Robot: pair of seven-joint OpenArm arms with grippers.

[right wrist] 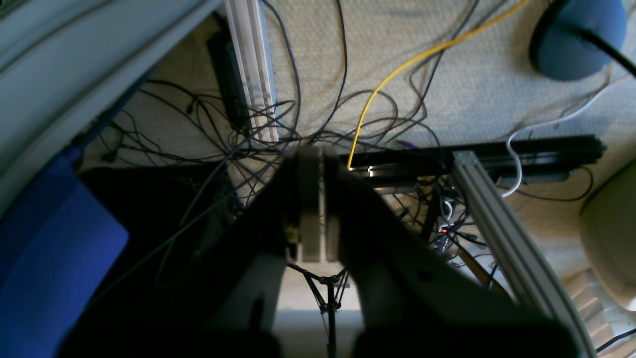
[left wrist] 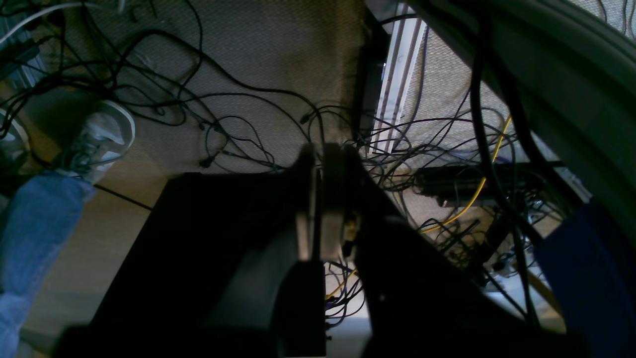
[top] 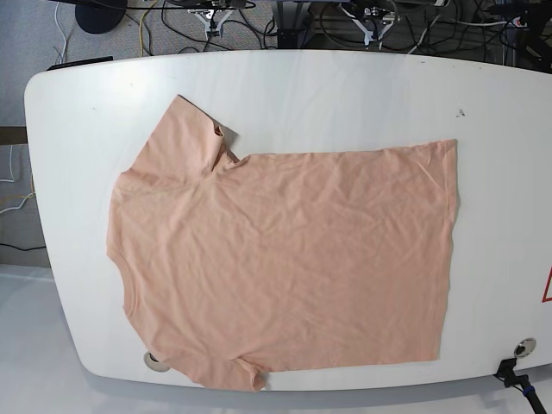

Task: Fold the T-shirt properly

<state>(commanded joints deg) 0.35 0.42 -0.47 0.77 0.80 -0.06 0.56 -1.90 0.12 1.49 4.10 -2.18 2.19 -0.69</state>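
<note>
Base view shows the shirt (top: 285,259) flat on the table (top: 345,86), both tools (left wrist: 318,199) (right wrist: 318,199) pinched narrow on nothing off its edge; they should open, then grip matching corners.

Peach-pink short-sleeved T-shirt (top: 285,259), plain and unprinted, spread flat and unfolded across the white counter (top: 345,86). Lies sideways in the base view: neckline toward the left, straight hem along the right. One sleeve points to the far edge at upper left, with a small fold at its armpit; the other reaches the near edge at lower left and slightly overhangs it. Lightly wrinkled throughout. Covers most of the counter's middle.
</note>
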